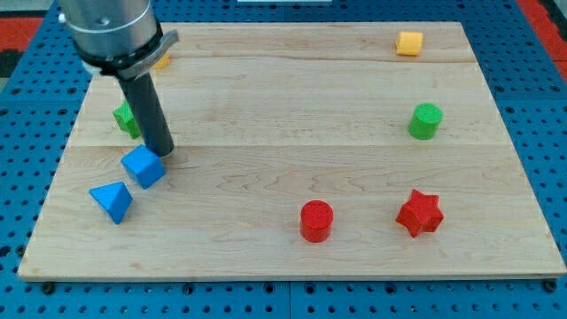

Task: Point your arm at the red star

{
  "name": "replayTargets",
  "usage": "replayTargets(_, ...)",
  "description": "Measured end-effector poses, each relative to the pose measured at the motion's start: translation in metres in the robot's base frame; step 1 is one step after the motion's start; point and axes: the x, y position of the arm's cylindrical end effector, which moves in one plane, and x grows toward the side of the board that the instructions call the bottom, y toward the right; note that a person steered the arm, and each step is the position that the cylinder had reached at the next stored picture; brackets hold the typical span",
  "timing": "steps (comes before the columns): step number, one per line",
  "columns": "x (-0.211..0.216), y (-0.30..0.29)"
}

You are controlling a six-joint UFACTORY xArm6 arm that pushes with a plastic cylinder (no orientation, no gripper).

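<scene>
The red star [418, 213] lies near the view's bottom right of the wooden board [283, 115]. My tip [163, 152] is at the view's left, far from the star, touching or just above the upper edge of a blue cube [143, 167]. A blue triangular block [112, 201] lies just below left of that cube. A green block [126, 118] is partly hidden behind the rod.
A red cylinder [315, 221] stands left of the star. A green cylinder [425, 120] stands above the star, and a yellow block [409, 42] is at the top right. Another yellow block [161, 60] peeks from behind the arm at top left.
</scene>
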Motion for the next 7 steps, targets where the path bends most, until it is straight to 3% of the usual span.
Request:
replayTargets(1,0.027,0.000)
replayTargets(4,0.028,0.079)
replayTargets(7,0.046,0.080)
